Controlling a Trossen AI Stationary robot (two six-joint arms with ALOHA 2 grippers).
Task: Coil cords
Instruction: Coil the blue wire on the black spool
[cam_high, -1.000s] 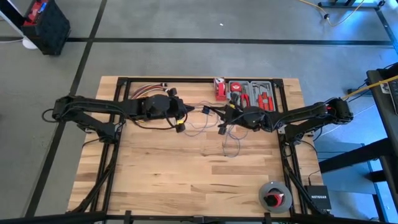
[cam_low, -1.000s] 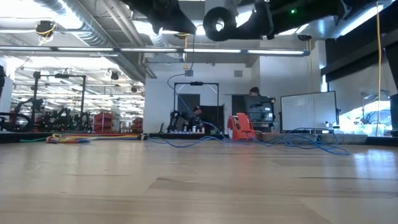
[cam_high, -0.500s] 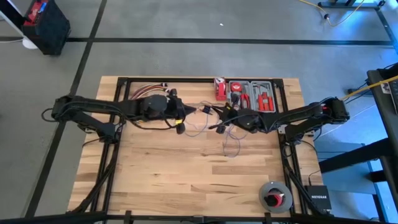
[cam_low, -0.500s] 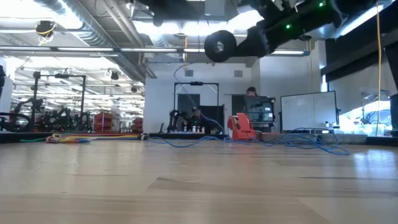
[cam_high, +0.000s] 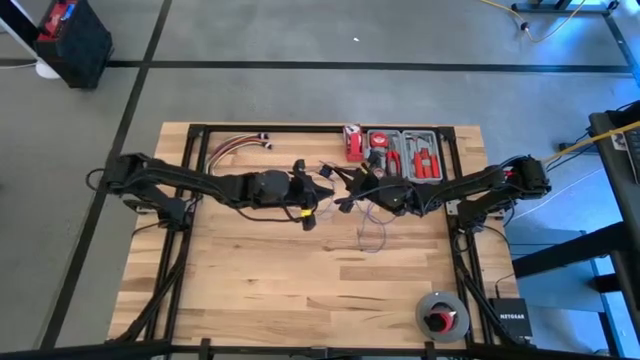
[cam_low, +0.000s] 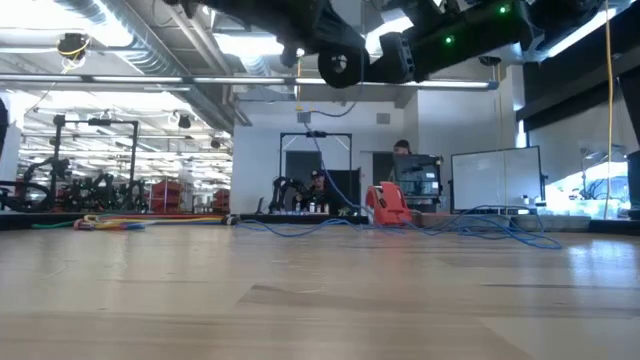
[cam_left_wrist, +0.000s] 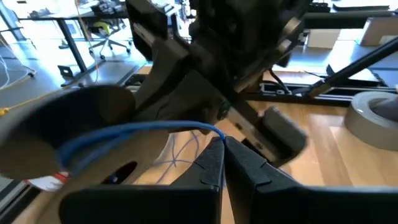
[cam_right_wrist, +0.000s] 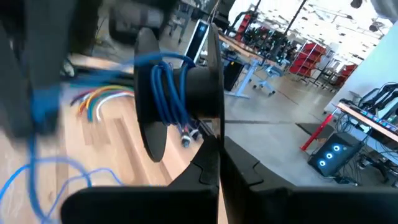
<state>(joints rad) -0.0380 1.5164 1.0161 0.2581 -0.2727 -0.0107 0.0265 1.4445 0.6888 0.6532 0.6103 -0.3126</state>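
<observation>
Both arms meet above the rear middle of the wooden bench (cam_high: 300, 270). The left claw (cam_high: 322, 190) is clenched on the thin blue cord (cam_left_wrist: 134, 132): in the left wrist view its 2 dark fingers (cam_left_wrist: 211, 165) press together with the wire pinched at their tips, curving away toward a blurred dark disc. The right claw (cam_high: 345, 186) is clenched on a black spool (cam_right_wrist: 177, 93); in the right wrist view its closed fingers (cam_right_wrist: 214, 158) grip the rim of 1 flange, and several turns of blue cord (cam_right_wrist: 166, 90) sit wound on the spool's core between the 2 flanges. More of the cord (cam_high: 372, 232) lies in loose loops on the bench just in front of the claws. In the low view both claws hang high above the bench surface, with the spool (cam_low: 340, 65) facing the camera. A grey tray of red tools sits at the bench's rear edge, and a roll of tape (cam_high: 441, 315) near its front right corner.
</observation>
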